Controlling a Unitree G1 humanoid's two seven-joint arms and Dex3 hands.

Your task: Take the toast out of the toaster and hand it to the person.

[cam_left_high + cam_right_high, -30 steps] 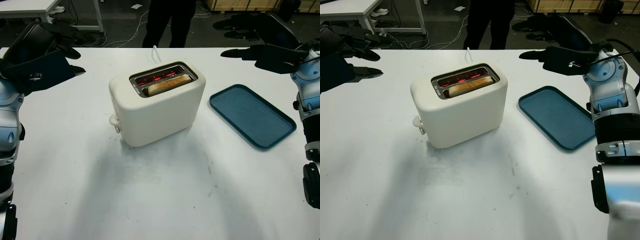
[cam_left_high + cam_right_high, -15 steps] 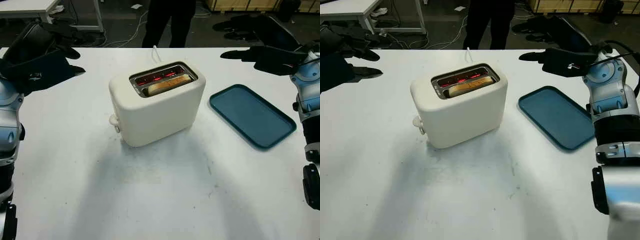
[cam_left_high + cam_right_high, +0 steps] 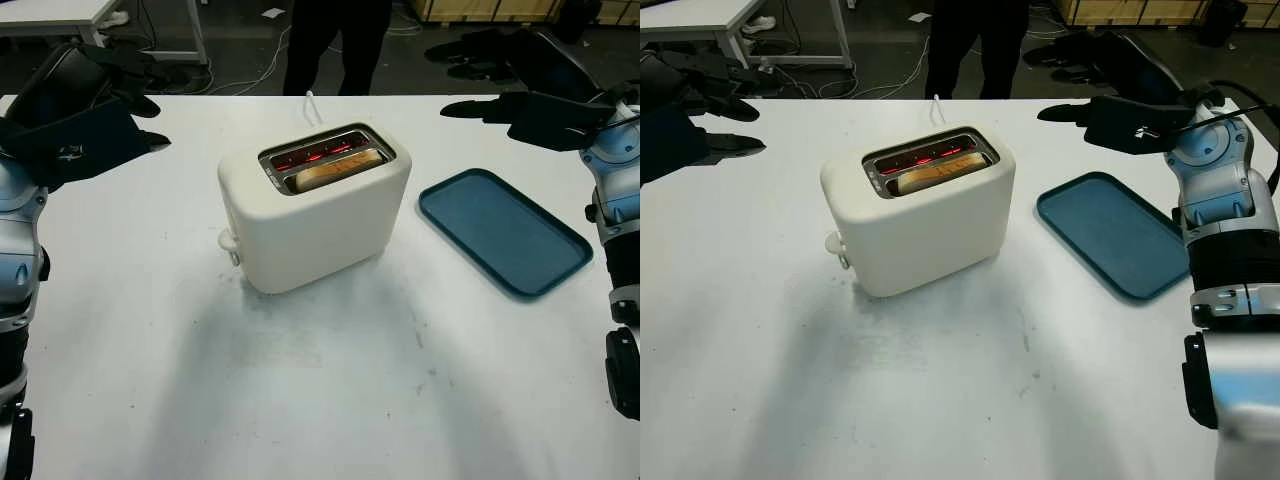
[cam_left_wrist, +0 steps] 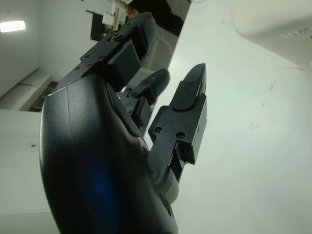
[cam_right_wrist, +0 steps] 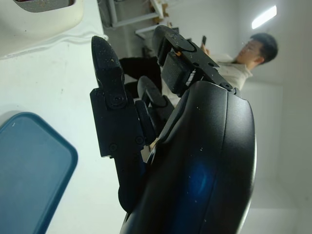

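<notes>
Between your two raised hands and the toast [image 3: 338,171] lies all the risk: the slice sits low in the near slot of the toaster [image 3: 312,204], barely proud of the rim, and the far slot beside it glows red, so the elements look live. Your fingers [image 5: 109,87] on the right hand [image 3: 520,108] are extended and hold nothing; those on the left hand [image 3: 85,130] are likewise uncurled and empty. If you drop either set into that narrow slot at an angle, you may well crush or tear the bread against the metal rim, or push it deeper. Stray toward the glowing slot and you risk heat on the fingertips. A sideways pull could also drag or tip the light-looking toaster across the table [image 3: 330,380], since nothing braces it. Working outward, the right hand hovers palm-down above the far right of the table, beyond the blue tray [image 3: 503,230], well apart from the toaster; its wrist and silver forearm rise along the right edge. The left hand hangs at matching height over the far left corner, equally distant. A person [image 3: 335,40] stands just past the far edge, behind the toaster, so the handover path crosses straight over the hot slots.
</notes>
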